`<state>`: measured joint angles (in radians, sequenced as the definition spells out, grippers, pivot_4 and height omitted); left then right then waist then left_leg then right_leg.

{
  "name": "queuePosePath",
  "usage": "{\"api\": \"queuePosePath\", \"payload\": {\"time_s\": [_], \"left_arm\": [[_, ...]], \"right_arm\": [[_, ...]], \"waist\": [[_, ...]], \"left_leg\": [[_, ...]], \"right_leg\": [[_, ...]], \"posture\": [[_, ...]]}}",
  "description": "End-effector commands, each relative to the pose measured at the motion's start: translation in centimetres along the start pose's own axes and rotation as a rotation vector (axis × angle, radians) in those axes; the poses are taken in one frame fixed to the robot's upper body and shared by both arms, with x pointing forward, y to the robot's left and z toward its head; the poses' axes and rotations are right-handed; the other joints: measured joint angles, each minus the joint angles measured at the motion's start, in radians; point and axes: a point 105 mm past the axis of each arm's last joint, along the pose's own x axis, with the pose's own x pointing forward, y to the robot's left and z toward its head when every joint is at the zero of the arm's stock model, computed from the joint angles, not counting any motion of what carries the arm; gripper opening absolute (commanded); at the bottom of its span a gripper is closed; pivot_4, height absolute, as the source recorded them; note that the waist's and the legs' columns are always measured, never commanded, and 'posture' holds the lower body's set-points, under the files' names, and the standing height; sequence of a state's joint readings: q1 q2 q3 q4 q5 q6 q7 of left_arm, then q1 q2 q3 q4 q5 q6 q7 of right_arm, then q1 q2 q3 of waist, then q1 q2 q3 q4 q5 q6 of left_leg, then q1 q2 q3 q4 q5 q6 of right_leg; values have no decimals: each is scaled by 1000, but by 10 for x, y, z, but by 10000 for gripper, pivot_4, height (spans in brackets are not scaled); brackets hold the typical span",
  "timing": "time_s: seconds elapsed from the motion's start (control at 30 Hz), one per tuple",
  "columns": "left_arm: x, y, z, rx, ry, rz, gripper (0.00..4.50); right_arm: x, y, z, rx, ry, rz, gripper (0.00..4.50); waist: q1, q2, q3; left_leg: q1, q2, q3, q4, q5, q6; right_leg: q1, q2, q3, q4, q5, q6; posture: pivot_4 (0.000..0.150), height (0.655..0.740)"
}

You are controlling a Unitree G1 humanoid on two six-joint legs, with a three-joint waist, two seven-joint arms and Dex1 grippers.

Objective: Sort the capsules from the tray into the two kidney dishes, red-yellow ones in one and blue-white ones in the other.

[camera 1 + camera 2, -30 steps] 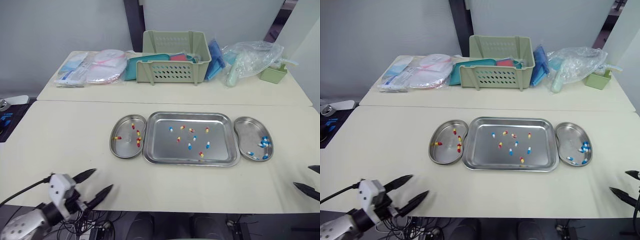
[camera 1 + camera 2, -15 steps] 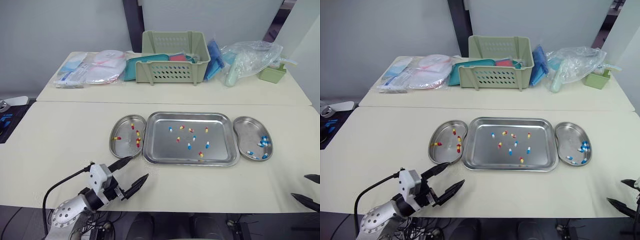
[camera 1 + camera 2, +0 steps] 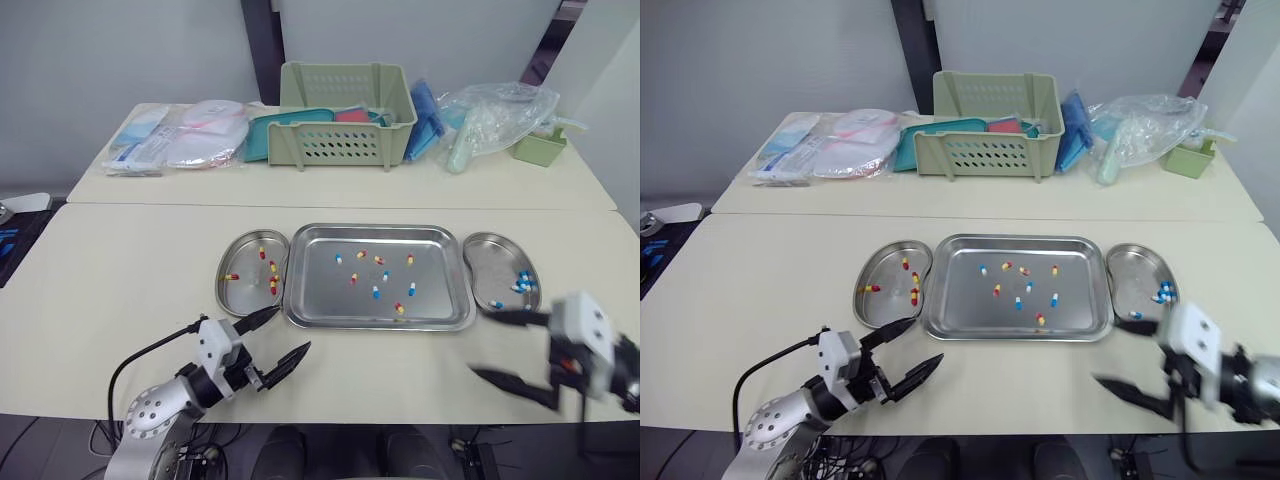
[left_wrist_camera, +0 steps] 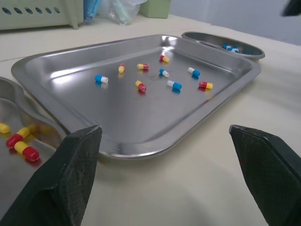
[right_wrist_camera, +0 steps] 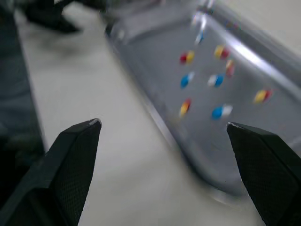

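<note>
A steel tray (image 3: pixel 330 305) lies mid-table holding several loose capsules, red-yellow (image 3: pixel 354 279) and blue-white (image 3: pixel 376 292). The kidney dish to its left (image 3: pixel 240 295) holds red-yellow capsules (image 3: pixel 272 285). Blue-white capsules (image 3: pixel 521 283) lie in the kidney dish to its right (image 3: pixel 490 260). My left gripper (image 3: pixel 294 328) is open just in front of the tray's front-left corner, empty. In the left wrist view its fingers (image 4: pixel 70 183) frame the tray (image 4: pixel 141 113). My right gripper (image 3: pixel 481 342) is open and empty in front of the right dish; the right wrist view looks over the tray (image 5: pixel 263 160).
A second table behind carries a green basket (image 3: pixel 345 115), wrapped packages (image 3: pixel 185 145), a clear plastic bag (image 3: pixel 490 110) and a small green box (image 3: pixel 540 147). Bare tabletop stretches left of the left dish and along the front edge.
My left gripper moved from the front-left table edge up to the tray's front-left corner. My right gripper came in from the right edge to the front of the right dish.
</note>
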<state>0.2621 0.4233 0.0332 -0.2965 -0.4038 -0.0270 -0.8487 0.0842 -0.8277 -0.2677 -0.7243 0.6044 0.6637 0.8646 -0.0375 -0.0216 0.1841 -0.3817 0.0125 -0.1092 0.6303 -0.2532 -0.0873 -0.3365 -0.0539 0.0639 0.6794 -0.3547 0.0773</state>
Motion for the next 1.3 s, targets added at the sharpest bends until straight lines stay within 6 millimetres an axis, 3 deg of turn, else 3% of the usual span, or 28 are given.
{"api": "queuePosePath", "payload": {"time_s": [0.03, 0.2, 0.37, 0.67, 1.03, 1.17, 1.3], "left_arm": [[2, -3, 9, 28, -22, -3, 45000], [7, -4, 12, 31, -31, 1, 45000], [9, -4, 14, 33, -32, 5, 45000], [12, -4, 14, 32, -33, 1, 45000], [11, -5, 12, 32, -28, 7, 45000], [11, -5, 12, 31, -27, 7, 45000], [12, -6, 12, 31, -27, 6, 45000]], "right_arm": [[34, -11, 4, 5, 1, -77, 44834], [83, -19, 10, 8, -9, -108, 44834], [119, -24, 13, -17, 7, -126, 28931], [182, -40, 20, -48, 50, -221, 28931], [204, -48, 5, -31, 117, -222, 28931], [207, -48, 2, -7, 132, -208, 21953], [209, -45, 1, -19, 139, -182, 11626]], "waist": [[5, 0, 0], [11, 0, 0], [5, 0, 0], [-5, 1, 0], [-10, 1, 0], [-17, 1, 0], [-17, 1, 0]], "left_leg": [[-1, 0, 0, 0, 0, 0], [-3, 0, -2, 0, 0, 0], [-3, 0, -2, 0, 0, 0], [-3, 0, -1, -1, 0, 0], [-3, 0, -1, -1, 0, 0], [-3, 0, -1, -1, 0, 0], [-3, 0, -1, -1, 0, 0]], "right_leg": [[-1, 0, 0, 0, 0, 0], [-2, -1, -2, -2, 0, 0], [-4, -1, -1, 0, 0, 0], [-6, 0, -1, 2, 0, 0], [-7, 0, 0, 2, 0, 0], [-7, 0, 0, 3, 0, 0], [-7, 0, 0, 2, 0, 0]], "posture": [[1500, 7400], [1500, 7400], [1500, 7400], [1500, 7400], [1500, 7400], [1500, 7400], [1500, 7400]]}}
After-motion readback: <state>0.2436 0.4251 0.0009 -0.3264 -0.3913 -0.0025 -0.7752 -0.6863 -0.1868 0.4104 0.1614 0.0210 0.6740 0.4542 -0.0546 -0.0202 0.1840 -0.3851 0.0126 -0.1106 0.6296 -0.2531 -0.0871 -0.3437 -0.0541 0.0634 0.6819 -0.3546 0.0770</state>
